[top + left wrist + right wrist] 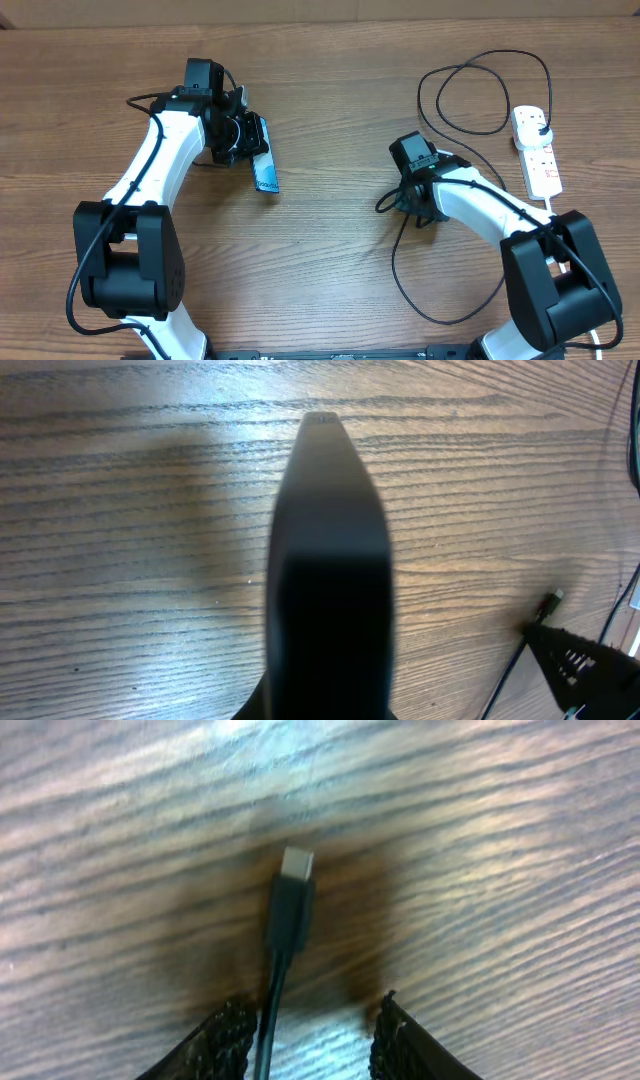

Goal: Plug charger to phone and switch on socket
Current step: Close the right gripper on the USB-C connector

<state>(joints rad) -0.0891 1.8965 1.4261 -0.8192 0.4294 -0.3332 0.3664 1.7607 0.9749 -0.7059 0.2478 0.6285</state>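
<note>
Overhead: table [330, 290] bare between phone [264, 172], charger [400, 265].

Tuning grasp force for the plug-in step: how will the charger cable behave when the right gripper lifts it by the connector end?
Probably floppy: the charger lies in loose loops, so the slack should trail and drag. The connector tip looks small and rigid, likely to swivel between the right gripper's fingers unless held close behind it. Seems light; little force needed.

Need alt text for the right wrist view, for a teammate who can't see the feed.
The charger cable's black connector with its pale metal tip pointing up the frame sits just above the wooden table, casting a dark shadow. The cable runs down between the two black fingers of the right gripper.
</note>
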